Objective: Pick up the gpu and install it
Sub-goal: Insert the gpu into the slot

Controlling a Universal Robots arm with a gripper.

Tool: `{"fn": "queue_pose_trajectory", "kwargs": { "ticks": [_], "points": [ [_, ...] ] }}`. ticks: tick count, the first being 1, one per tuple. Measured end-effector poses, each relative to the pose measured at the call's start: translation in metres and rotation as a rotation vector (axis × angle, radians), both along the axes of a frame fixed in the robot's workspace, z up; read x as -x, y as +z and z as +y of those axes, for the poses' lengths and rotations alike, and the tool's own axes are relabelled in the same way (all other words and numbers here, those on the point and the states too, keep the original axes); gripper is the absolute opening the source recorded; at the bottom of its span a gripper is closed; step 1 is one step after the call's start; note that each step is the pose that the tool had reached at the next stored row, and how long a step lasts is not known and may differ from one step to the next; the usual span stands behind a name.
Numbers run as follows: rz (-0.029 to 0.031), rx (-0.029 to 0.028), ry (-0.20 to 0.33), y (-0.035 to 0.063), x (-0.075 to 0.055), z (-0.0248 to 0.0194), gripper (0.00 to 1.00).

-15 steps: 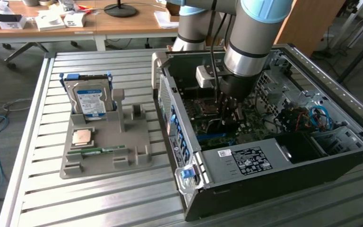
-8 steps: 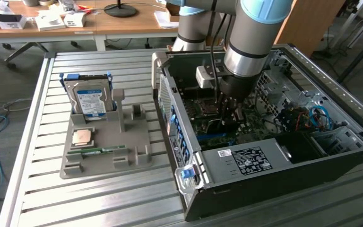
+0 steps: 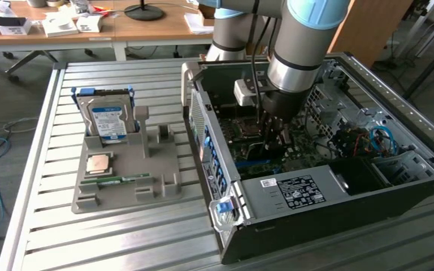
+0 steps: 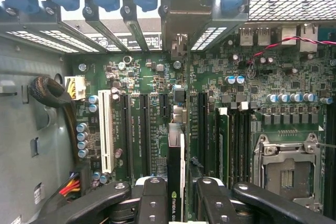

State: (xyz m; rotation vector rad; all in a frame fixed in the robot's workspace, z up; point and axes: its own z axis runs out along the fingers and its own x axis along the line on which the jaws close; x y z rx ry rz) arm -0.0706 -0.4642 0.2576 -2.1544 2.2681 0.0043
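The gpu (image 4: 176, 171) is a thin dark card seen edge-on, with a green logo near my fingers and its metal bracket (image 4: 181, 19) against the case's rear slot openings. My gripper (image 4: 178, 203) is shut on it, one black finger (image 4: 151, 198) on each side. The card stands upright over the motherboard (image 4: 142, 82), in line with the long expansion slots. In the exterior view my gripper (image 3: 273, 135) reaches down into the open computer case (image 3: 338, 209), just above the board.
A white slot (image 4: 106, 129), black slots and memory slots (image 4: 236, 140) flank the card; an empty CPU socket (image 4: 287, 169) lies beside them. On the table, a grey holder (image 3: 126, 189) carries a hard drive (image 3: 110, 116), a CPU (image 3: 100, 164) and a memory stick (image 3: 119, 180).
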Motion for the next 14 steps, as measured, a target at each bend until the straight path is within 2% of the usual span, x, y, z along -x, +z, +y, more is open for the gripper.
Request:
{"fn": "queue_pose_trajectory", "kwargs": {
  "ticks": [12,13,14],
  "points": [
    [0.0001,-0.0007,0.006,0.0,0.0,0.0009,0.26],
    [0.0001,-0.0033,0.007,0.0,0.0001,0.0009,0.26],
    [0.0,-0.0097,0.009,0.0,0.0,0.0009,0.26]
  ]
}}
